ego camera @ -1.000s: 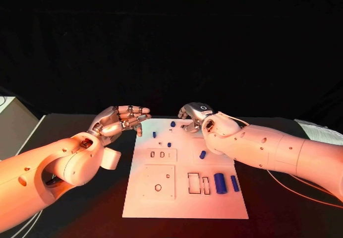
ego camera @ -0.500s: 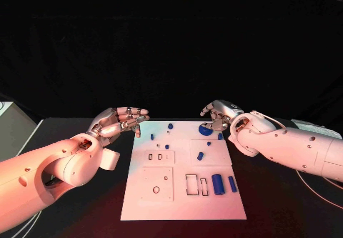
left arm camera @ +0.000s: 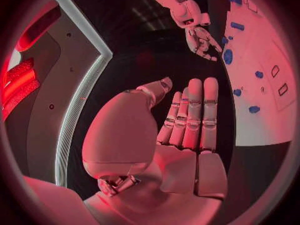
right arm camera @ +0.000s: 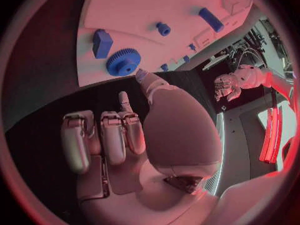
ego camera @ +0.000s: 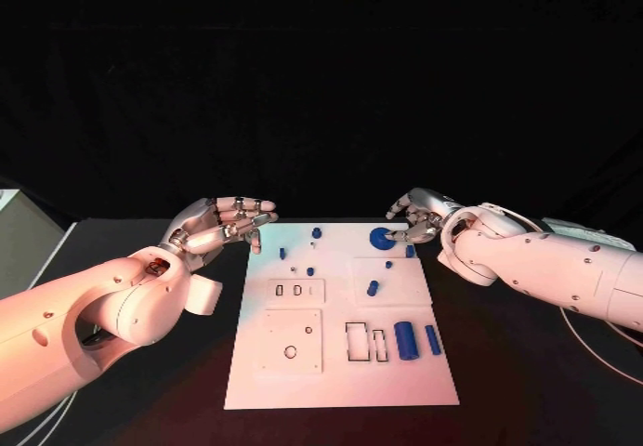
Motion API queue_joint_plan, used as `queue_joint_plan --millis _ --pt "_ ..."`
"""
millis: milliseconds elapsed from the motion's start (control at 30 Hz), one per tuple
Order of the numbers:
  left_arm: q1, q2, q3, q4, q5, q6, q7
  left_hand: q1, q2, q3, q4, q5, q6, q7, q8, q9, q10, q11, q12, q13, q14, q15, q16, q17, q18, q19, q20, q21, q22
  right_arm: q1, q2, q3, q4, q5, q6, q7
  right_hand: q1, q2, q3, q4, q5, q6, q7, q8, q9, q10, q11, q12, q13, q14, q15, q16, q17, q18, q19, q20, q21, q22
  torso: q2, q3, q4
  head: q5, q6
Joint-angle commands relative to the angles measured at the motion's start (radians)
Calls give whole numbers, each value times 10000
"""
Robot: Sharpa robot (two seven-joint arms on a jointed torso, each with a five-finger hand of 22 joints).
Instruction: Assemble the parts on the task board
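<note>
The white task board (ego camera: pixel 335 372) lies in the middle of the black table. A blue gear (ego camera: pixel 382 238) sits near its far right corner, with several small blue pegs (ego camera: pixel 309 271) scattered across the far half. Two blue cylinders (ego camera: pixel 405 338) lie beside rectangular slots at the near right. My right hand (ego camera: pixel 418 217) hovers just right of the gear, fingers curled and empty. In the right wrist view its thumb tip points toward the gear (right arm camera: pixel 123 61), with a blue block (right arm camera: pixel 102 43) beside it. My left hand (ego camera: pixel 223 224) hangs over the table off the board's far left corner, holding nothing.
A pale box (ego camera: pixel 8 201) stands at the table's left edge. A thin cable (ego camera: pixel 590 346) runs over the table on the right, under my right arm. The board's near half has square recessed plates (ego camera: pixel 293 340) with small holes.
My right hand has drawn back to the right, off the board's far edge, and the blue gear now lies uncovered where the hand was. The left hand has hardly moved.
</note>
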Motion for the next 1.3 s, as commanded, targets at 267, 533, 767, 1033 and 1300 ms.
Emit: queue_joint_plan --millis 267,533,767,1033,1300 --pt "2 23 7 -5 -26 153 31 55 45 70 12 11 -45 147 37 20 -64 -32 80 2 -81 -15 61 7 157 -74 0 84 25 -105 260 -10 -243 -349 1136 -515 226 243 -1289 676 -128 -110 27 -59 13 1056 128 19 2626 984 127 234 2244 -140 1047 129 252 2627 -8 -40 16 -7 -88" --pt "2 12 7 18 -26 148 18 55 45 70 12 11 -45 147 37 20 -64 -32 80 2 -81 -15 61 7 157 -74 0 84 25 -172 441 -13 -411 -694 1119 -763 434 369 -1357 810 -141 11 8 13 51 1056 118 19 2626 988 128 242 2272 -140 1047 140 252 2627 -12 -45 11 -21 -118" --pt "2 15 7 13 -35 147 16 55 45 70 12 11 -45 147 37 20 -64 -32 80 2 -81 -15 61 7 157 -74 0 84 25 -202 546 -15 -505 -799 1015 -823 605 468 -1269 852 -9 149 -26 92 86 1056 89 19 2626 987 106 242 2271 -140 1047 126 252 2627 -15 -44 27 0 -133" --pt "-1 89 7 -73 -47 160 17 41 46 93 14 11 -44 148 43 26 -64 -32 86 2 -84 -15 70 4 157 -85 1 101 33 -208 612 -15 -554 -821 841 -819 621 637 -1045 1046 425 392 -86 205 127 1056 35 19 2626 982 53 239 2252 -140 1047 83 252 2627 -9 -49 7 -12 -143" --pt "-3 109 6 -100 -49 174 14 41 46 93 14 11 -44 148 43 26 -64 -32 86 2 -84 -15 70 4 157 -85 1 101 33 -210 644 -16 -563 -926 521 -955 727 737 -688 1048 523 663 -164 300 146 1056 -33 19 2626 981 -18 238 2252 -140 1047 22 252 2627 -10 -38 6 -10 -170"
